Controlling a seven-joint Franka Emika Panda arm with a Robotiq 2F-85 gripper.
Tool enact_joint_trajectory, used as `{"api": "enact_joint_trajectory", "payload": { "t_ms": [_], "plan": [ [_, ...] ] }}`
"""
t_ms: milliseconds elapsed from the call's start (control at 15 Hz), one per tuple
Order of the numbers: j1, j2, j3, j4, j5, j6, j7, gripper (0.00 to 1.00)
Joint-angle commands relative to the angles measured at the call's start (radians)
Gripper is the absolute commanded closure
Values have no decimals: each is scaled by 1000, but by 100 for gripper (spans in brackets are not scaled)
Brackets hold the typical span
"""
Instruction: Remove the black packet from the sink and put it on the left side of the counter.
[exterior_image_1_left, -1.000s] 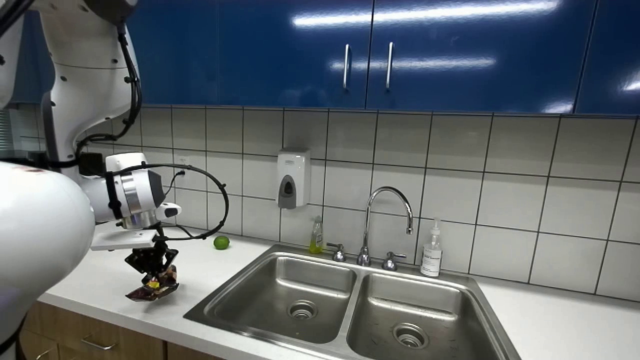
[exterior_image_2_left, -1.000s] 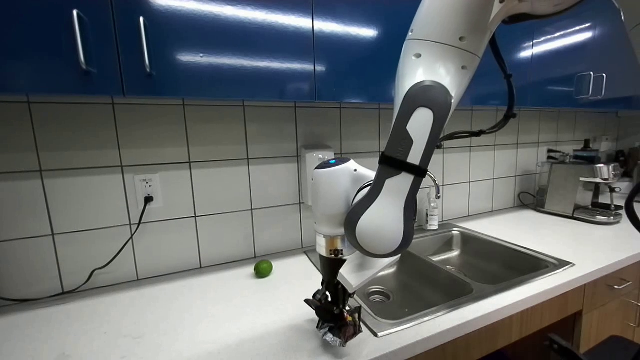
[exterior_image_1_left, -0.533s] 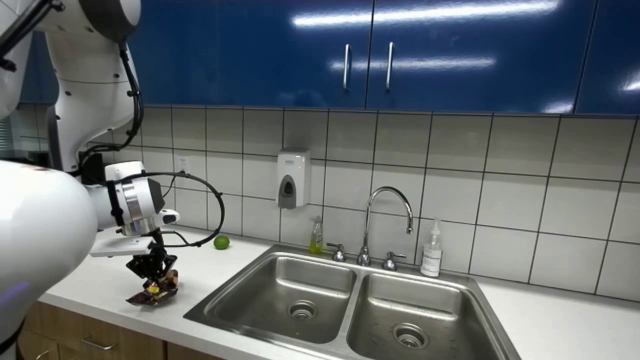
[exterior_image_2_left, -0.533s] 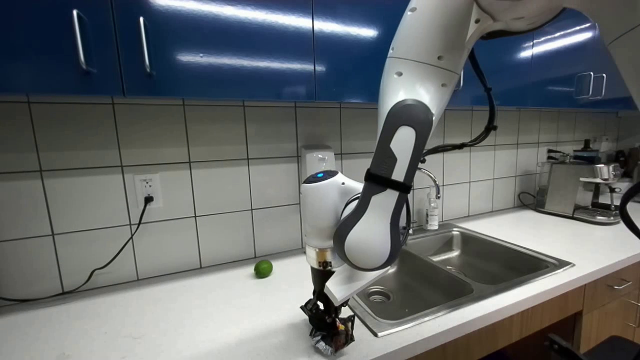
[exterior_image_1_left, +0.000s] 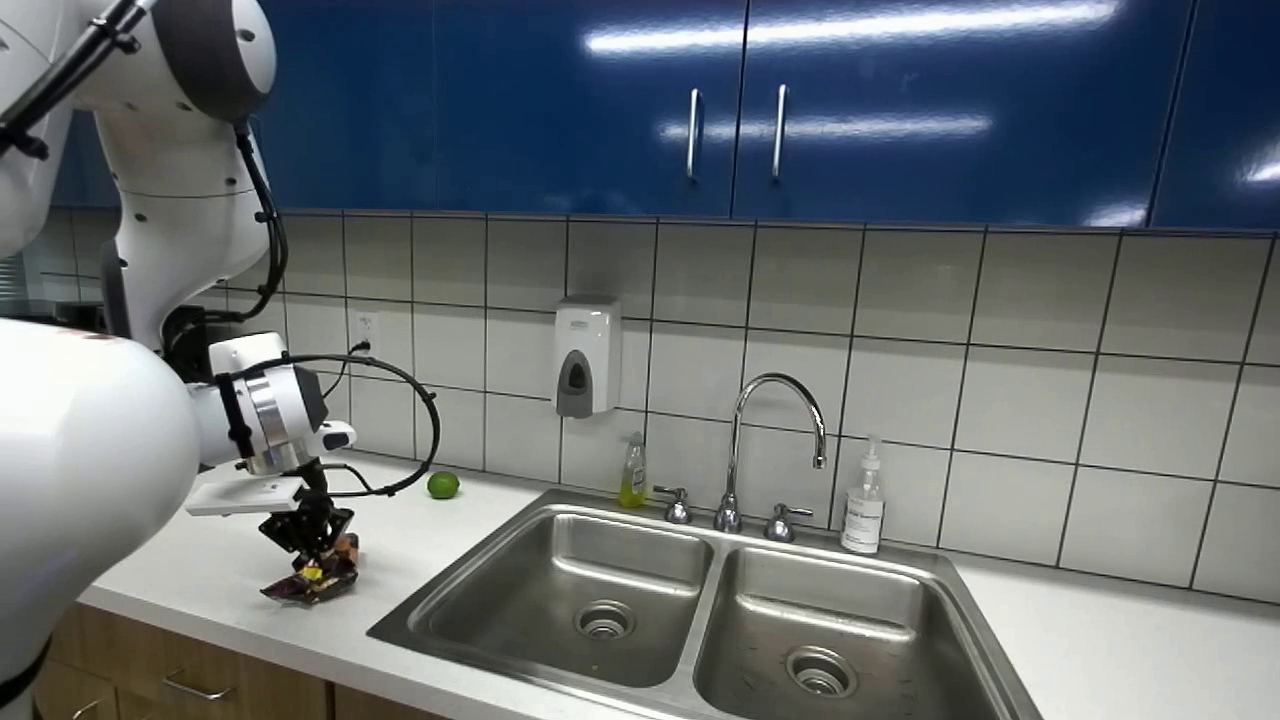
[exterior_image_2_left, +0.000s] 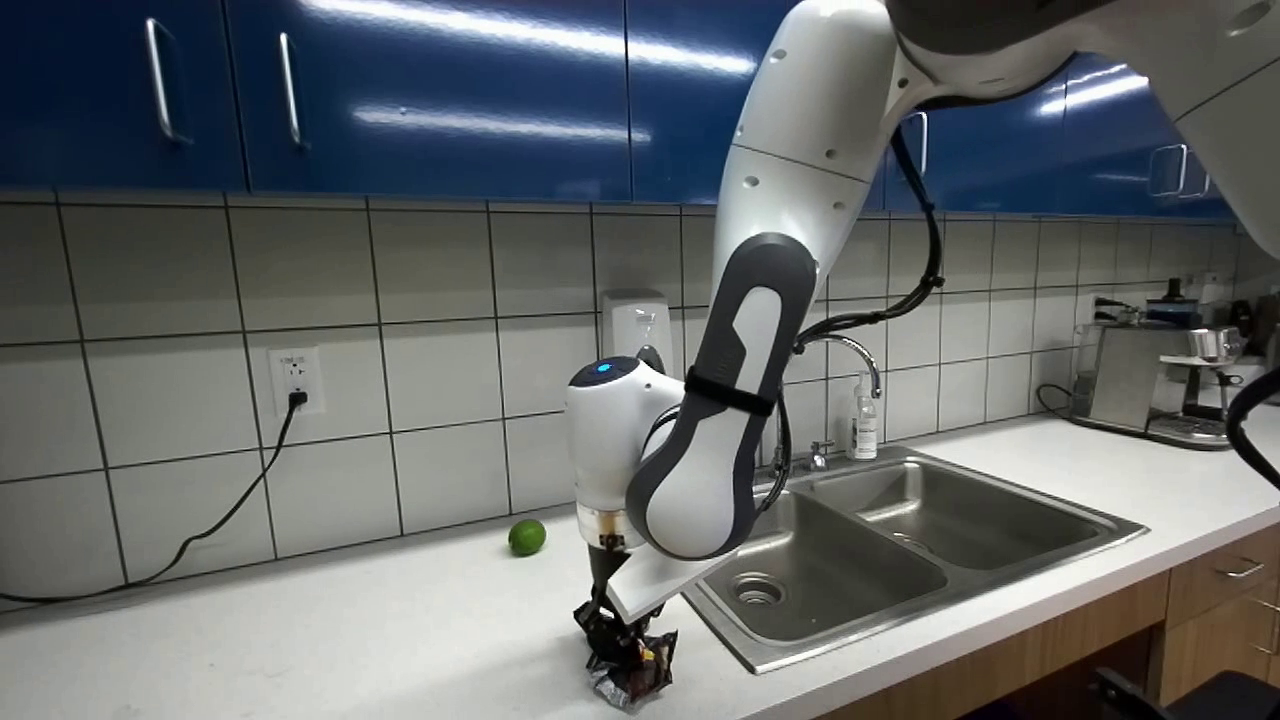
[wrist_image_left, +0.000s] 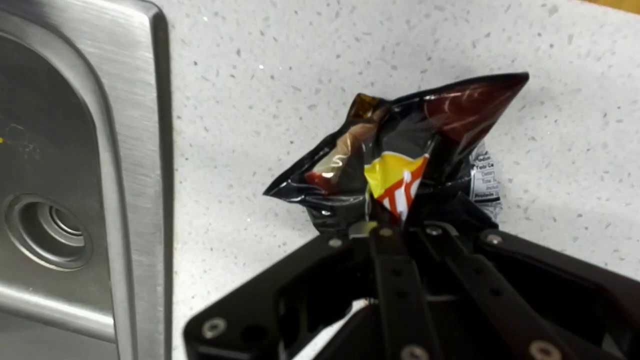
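One black packet (wrist_image_left: 400, 145) clamped in tool (wrist_image_left: 406, 230); fine print (wrist_image_left: 485, 177) shows only in wrist view.

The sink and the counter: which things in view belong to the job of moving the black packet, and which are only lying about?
Part of the job:
black packet
gripper, closed on it
sink, to take it from
counter, left of the sink

Just there:
green fruit
bottle with yellow liquid
pump bottle
wall dispenser
coffee machine
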Motion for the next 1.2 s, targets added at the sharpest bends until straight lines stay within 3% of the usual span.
{"api": "enact_joint_trajectory", "payload": {
  "t_ms": [0, 600, 1133],
  "plan": [
    [47, 28, -40, 42, 6, -18, 36, 69],
    [38, -25, -51, 7, 31, -33, -3, 2],
    [0, -114, -35, -60, 39, -38, -25, 0]
  ]
}}
